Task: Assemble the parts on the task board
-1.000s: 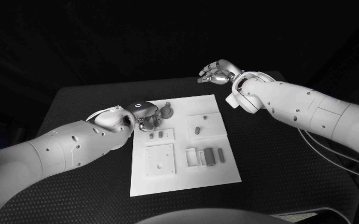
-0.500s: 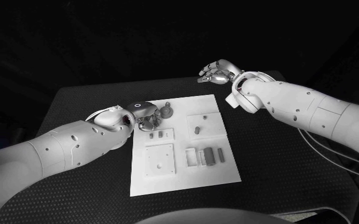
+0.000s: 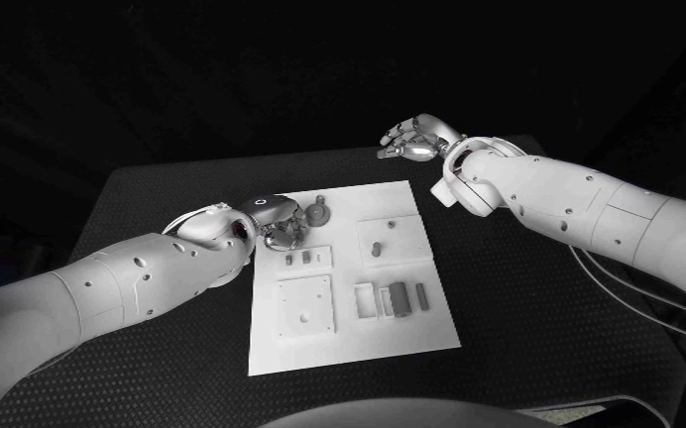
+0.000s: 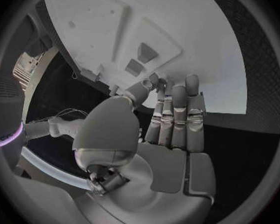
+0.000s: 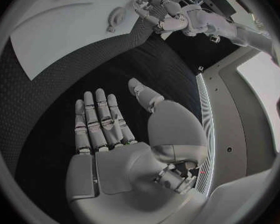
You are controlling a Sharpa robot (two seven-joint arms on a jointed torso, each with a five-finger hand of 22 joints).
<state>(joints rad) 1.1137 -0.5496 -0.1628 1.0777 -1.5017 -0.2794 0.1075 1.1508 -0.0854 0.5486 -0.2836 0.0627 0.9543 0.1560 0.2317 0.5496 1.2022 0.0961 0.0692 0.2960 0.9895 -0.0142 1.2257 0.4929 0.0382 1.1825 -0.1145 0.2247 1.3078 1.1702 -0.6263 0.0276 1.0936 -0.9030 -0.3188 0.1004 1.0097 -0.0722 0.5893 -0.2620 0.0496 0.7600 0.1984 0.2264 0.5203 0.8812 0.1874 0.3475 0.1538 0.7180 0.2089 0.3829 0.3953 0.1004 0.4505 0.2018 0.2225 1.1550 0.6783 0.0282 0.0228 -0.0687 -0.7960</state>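
The left arm is reaching in low across the table (image 3: 158, 190), its left hand (image 3: 275, 222) hanging over the board's (image 3: 358, 344) far left corner. In the left wrist view its fingers (image 4: 177, 114) are curled and close together, the thumb bending toward them; whether anything is pinched, I cannot tell. The right arm is bending at the far right corner, and the right hand (image 3: 416, 139) is hovering over the bare table beyond the board, palm flat, fingers (image 5: 97, 119) extended and slightly apart, holding nothing.

The board is a smooth white rectangular plate, its long axis running away from the robot, on black textured matting. Small grey parts (image 3: 400, 299) are lying on it: slim bars near the middle right, pointing along the board's length, and a rounded piece (image 3: 319, 214) just beside the left hand.
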